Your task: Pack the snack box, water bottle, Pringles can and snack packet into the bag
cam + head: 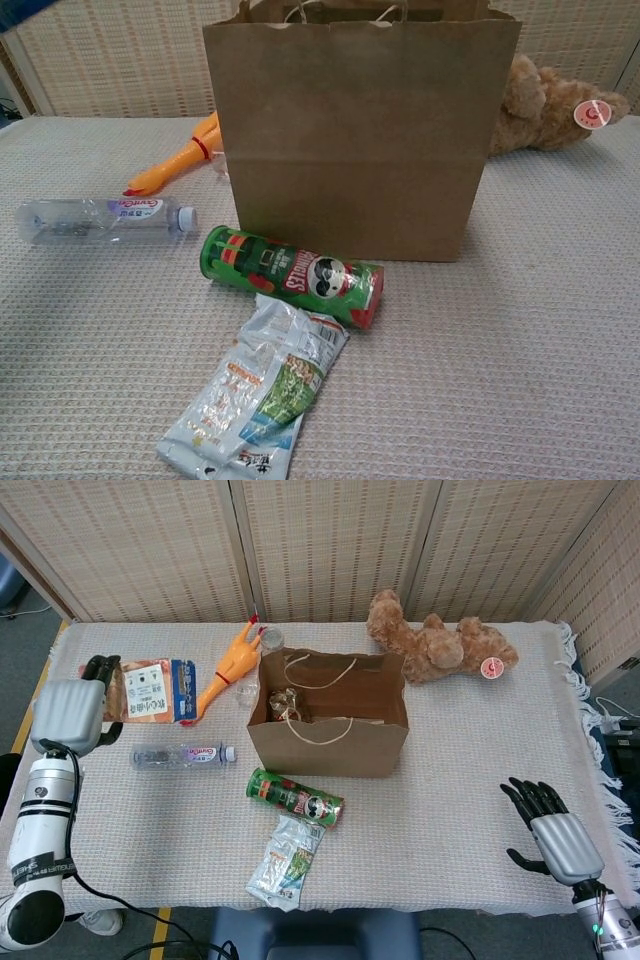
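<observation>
Holding the snack box [152, 690] up off the table, the left hand [70, 712] grips its left end, with dark fingers [98, 667] showing over the box's edge. The box's long axis runs left to right, its blue end pointing toward the rubber chicken [222, 674] just beside it, printed face up to the head camera. In the chest view only a blue corner shows at the top left.

Below it the water bottle [182, 755] lies on its side on the woven table cover [480, 780], long axis left to right, cap pointing right toward the bag [330, 730]. The brown paper bag stands upright and open near the table's middle, its handles slumped inward, something pale inside.

Just in front of the bag lies the Pringles can [295, 796], tilted so its red end points right and toward the near edge. The snack packet [285, 861] lies flat, touching the can's near side, its long axis running toward the front edge.

The chicken stretches diagonally between the lifted box and the bag's left wall. A teddy bear [440, 646] lies behind the bag's right corner.

The right hand [550, 830] hovers near the right front corner, fingers spread and holding nothing, well apart from everything.
</observation>
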Controlling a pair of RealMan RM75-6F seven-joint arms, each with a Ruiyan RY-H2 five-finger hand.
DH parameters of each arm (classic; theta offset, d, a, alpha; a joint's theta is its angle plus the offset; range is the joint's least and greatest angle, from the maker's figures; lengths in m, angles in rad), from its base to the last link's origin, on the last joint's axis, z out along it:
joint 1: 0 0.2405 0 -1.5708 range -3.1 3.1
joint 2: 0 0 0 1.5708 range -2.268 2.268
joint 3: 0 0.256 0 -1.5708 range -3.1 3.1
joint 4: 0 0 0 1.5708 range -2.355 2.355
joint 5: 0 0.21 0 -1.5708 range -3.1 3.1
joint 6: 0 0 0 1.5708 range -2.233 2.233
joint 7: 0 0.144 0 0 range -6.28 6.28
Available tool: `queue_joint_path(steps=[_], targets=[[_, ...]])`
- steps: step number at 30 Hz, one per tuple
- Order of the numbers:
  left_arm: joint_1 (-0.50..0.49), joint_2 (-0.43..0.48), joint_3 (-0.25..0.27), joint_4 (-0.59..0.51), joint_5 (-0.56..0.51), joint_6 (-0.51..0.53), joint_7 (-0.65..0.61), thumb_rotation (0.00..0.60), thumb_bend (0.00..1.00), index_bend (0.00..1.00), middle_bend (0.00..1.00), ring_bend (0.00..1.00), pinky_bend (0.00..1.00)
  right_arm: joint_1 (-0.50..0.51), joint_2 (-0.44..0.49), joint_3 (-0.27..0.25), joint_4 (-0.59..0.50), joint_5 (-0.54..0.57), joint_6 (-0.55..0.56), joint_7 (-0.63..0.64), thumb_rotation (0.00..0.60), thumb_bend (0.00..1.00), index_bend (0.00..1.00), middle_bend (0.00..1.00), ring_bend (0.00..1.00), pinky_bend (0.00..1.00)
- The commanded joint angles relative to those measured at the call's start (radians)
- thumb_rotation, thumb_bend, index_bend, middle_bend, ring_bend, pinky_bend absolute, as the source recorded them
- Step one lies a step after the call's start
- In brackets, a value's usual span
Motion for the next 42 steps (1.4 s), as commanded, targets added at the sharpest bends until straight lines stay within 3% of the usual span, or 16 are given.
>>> queue_joint_path(steps=[1,7,14,20,24,29,38,42], targets=[[-0.018,0.001,-0.053,-0.033,0.057,-0.001,-0.044,0.6,0.52,0.49,0.58,0.55,0.6,0.001,-0.001,0.001,-0.001,0.001,-0.002,-0.003,0.6,0.13,0.03,0.0,0.0,0.0],[-0.099,-0.079,-0.113,-0.099,0.107,0.037,-0.007,0.6,0.52,0.48,0.57,0.55,0.6,0.004,-0.003,0.001,-0.002,0.002,-0.007,-0.007,0.6,0.13,0.03,0.0,0.0,0.0],[-0.226,-0.237,-0.196,-0.15,0.088,0.077,0.002,0.6,0.52,0.48,0.58,0.55,0.61,0.007,-0.001,0.001,0.0,0.002,-0.011,-0.003,0.6,0.13,0.03,0.0,0.0,0.0],[-0.287,-0.317,-0.205,-0.135,0.072,0.104,0.039,0.6,0.51,0.48,0.58,0.55,0.61,0.007,0.001,-0.001,0.0,-0.002,-0.011,0.0,0.6,0.13,0.03,0.0,0.0,0.0],[-0.379,-0.413,-0.219,-0.071,0.043,0.096,0.09,0.6,0.51,0.48,0.58,0.55,0.61,0.007,0.002,-0.002,0.002,-0.002,-0.013,0.003,0.6,0.13,0.03,0.0,0.0,0.0],[-0.449,-0.511,-0.232,0.09,0.066,0.046,0.075,0.6,0.51,0.48,0.58,0.55,0.61,0.011,0.007,-0.003,0.001,0.002,-0.021,0.01,0.6,0.13,0.03,0.0,0.0,0.0],[-0.479,-0.553,-0.238,0.257,0.086,-0.066,0.014,0.6,0.51,0.48,0.57,0.54,0.6,0.018,0.008,0.0,-0.001,0.02,-0.042,0.012,0.6,0.13,0.03,0.0,0.0,0.0],[-0.478,-0.55,-0.201,0.273,0.031,-0.109,0.038,0.6,0.47,0.4,0.48,0.46,0.52,0.021,0.013,-0.001,-0.007,0.024,-0.05,0.015,0.6,0.13,0.03,0.0,0.0,0.0]])
